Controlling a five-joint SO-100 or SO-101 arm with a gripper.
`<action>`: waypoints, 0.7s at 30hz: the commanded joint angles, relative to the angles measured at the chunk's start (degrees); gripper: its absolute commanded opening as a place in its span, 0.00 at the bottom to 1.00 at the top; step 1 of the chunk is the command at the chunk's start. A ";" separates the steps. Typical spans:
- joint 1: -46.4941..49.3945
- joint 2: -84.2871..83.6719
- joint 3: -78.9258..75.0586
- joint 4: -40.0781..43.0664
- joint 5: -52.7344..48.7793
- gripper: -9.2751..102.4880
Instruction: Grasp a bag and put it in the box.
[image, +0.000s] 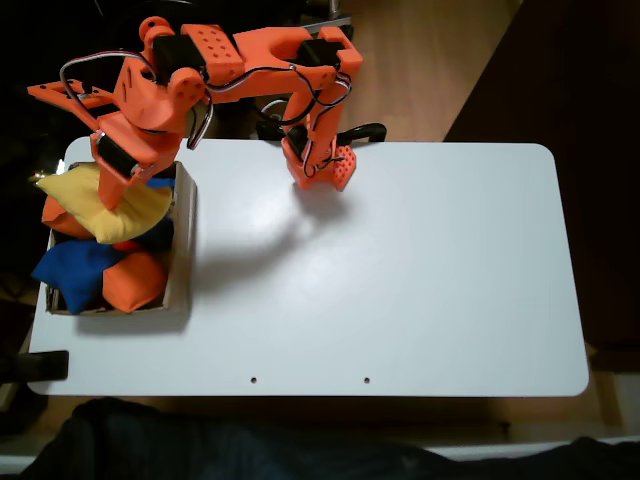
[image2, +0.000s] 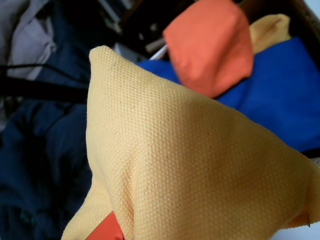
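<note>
Bag (image2: 190, 165) — soft, yellow, woven — over box (image: 184, 240).

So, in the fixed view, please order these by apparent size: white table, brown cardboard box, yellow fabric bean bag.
1. White table, the largest.
2. Brown cardboard box, partly covered.
3. Yellow fabric bean bag, smallest, though partly under the arm.

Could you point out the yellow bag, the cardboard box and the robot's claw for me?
yellow bag (image: 95, 205): fixed view, on its cloth left of the claw.
cardboard box (image: 184, 240): fixed view, on its right wall.
claw (image: 130, 190): fixed view, at its tips over the bag.
</note>
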 joint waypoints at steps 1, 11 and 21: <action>1.32 -0.18 -1.85 -2.90 -0.26 0.08; 3.78 -6.68 -4.66 -4.83 -0.18 0.08; 4.92 -11.87 -7.56 -5.45 -0.09 0.08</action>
